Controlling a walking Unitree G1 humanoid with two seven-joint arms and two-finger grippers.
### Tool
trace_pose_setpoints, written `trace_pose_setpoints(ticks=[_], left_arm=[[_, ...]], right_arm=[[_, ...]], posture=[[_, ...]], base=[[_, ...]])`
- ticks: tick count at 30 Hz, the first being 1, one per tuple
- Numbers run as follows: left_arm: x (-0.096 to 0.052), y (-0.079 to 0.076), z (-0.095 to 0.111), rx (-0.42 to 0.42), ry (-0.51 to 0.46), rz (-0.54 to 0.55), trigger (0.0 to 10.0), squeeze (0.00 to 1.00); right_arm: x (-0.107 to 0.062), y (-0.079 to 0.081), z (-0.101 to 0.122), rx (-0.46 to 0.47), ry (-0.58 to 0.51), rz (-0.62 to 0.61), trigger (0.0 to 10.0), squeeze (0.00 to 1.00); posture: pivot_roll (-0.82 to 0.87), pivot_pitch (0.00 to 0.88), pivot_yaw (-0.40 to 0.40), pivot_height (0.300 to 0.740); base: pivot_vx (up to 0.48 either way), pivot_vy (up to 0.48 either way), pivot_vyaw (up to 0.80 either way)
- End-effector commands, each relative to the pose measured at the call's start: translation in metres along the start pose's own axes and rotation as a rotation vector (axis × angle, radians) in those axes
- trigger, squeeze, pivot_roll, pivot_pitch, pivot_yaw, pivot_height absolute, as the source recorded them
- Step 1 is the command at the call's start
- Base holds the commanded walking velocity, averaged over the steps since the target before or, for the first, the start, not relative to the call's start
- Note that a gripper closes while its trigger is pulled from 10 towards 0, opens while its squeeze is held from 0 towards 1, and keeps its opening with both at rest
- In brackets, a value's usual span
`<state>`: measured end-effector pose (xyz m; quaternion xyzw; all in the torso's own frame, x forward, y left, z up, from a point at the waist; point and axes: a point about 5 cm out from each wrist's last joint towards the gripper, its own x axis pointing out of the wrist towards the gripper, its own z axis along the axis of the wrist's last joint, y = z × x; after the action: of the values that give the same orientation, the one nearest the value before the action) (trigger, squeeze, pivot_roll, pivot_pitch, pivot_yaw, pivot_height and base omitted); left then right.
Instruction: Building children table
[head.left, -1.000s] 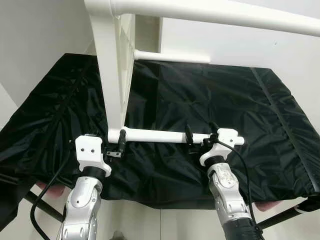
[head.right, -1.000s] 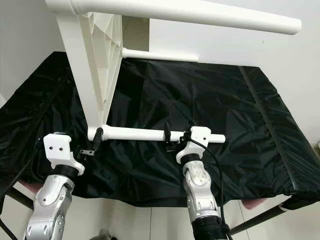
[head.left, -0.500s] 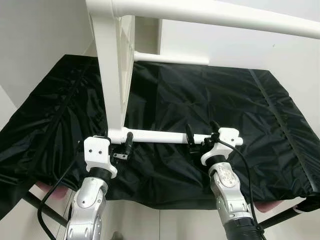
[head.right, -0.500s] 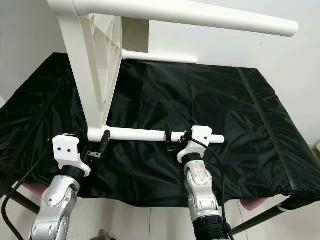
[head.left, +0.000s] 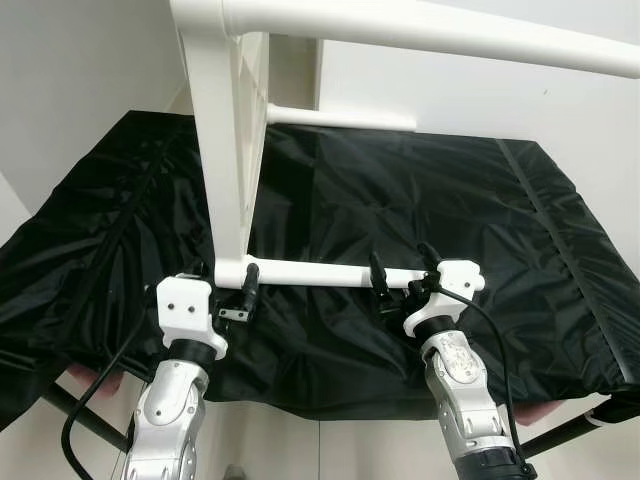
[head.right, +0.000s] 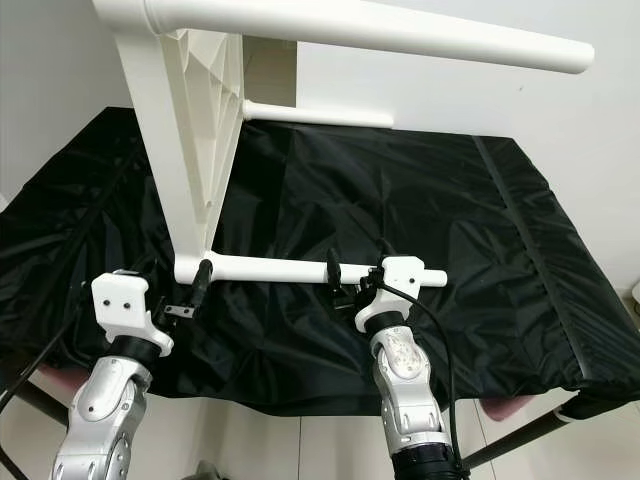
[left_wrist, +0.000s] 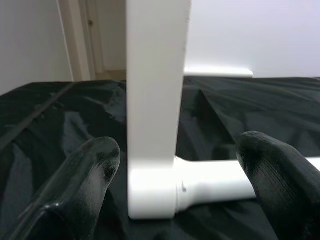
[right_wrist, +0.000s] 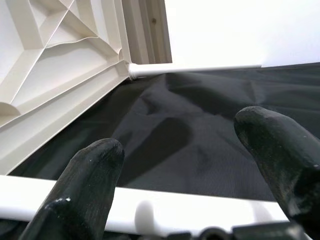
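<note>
On the black-draped tabletop (head.left: 480, 210) a white children's table (head.left: 232, 150) stands on its side, its lower leg (head.left: 320, 273) lying across the cloth. Left tool (head.left: 248, 283), fingers wide apart, straddles the leg's joint; right tool (head.left: 402, 268), also wide, brackets the leg farther along.

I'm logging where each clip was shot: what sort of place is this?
Probably a plain indoor room set up for assembly: a bed-like surface under a black sheet, bare white walls, and a white table frame standing on it.
</note>
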<state>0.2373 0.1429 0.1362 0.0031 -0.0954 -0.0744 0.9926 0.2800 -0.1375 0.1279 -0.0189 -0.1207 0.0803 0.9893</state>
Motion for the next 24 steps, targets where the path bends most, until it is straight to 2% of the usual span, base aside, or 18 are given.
trace_pose_setpoints(ticks=[1, 13, 17, 24], left_arm=[[-0.002, -0.002, -0.001, -0.001, 0.014, 0.009, 10.0, 0.00], [-0.002, 0.000, 0.005, 0.013, 0.008, -0.011, 10.0, 0.00], [0.003, -0.002, 0.010, -0.006, -0.011, -0.029, 10.0, 0.00], [0.008, -0.004, 0.012, -0.013, -0.020, -0.031, 10.0, 0.00]], right_arm=[[-0.004, 0.000, -0.002, 0.005, 0.020, 0.001, 10.0, 0.00], [-0.004, -0.005, -0.002, 0.012, 0.031, -0.019, 10.0, 0.00], [0.001, -0.015, 0.002, -0.001, 0.018, -0.058, 10.0, 0.00], [0.004, -0.022, 0.004, -0.023, 0.011, -0.069, 10.0, 0.00]], posture=[[-0.04, 0.031, -0.009, 0.740], [-0.03, 0.037, -0.008, 0.740], [-0.03, 0.037, -0.011, 0.740], [-0.04, 0.027, -0.014, 0.740]], base=[[0.000, 0.000, 0.00], [0.000, 0.000, 0.00], [0.000, 0.000, 0.00], [0.000, 0.000, 0.00]])
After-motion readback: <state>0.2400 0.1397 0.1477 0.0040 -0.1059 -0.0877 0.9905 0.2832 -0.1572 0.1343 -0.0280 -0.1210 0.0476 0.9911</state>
